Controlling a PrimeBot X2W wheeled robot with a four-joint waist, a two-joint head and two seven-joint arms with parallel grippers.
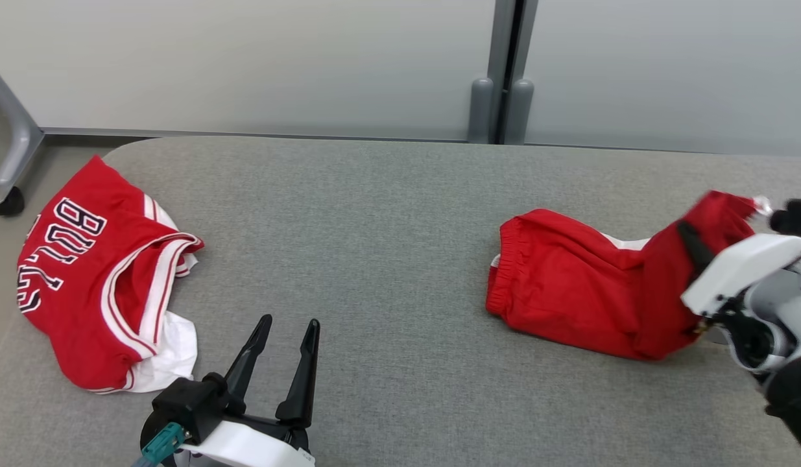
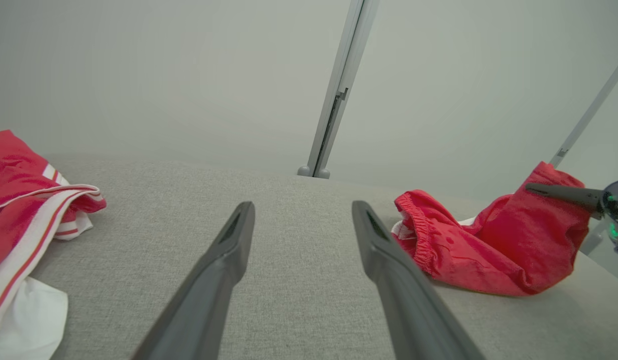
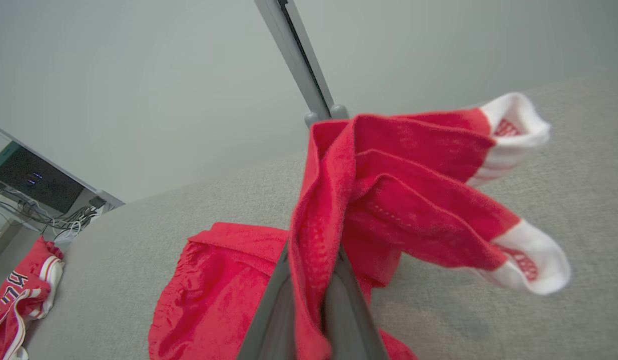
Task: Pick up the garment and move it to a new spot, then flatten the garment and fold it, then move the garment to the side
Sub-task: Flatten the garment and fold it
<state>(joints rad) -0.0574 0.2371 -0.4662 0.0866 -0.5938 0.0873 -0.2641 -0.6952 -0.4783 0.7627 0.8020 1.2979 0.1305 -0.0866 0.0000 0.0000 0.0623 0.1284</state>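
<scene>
A pair of bright red shorts with white-trimmed hems (image 1: 569, 285) lies on the right half of a grey fabric-covered table (image 1: 387, 214). The waistband rests flat and both leg ends are raised. The right gripper (image 1: 689, 237) is pinched tight on that raised cloth. The left gripper (image 1: 290, 322) hovers near the front edge, fingers spread wide, holding nothing. To carry it well, I would lift until the waistband clears the surface before travelling. The table's middle is bare and roomy. A crumpled red and white basketball jersey (image 1: 89, 272) takes up the far left edge.
</scene>
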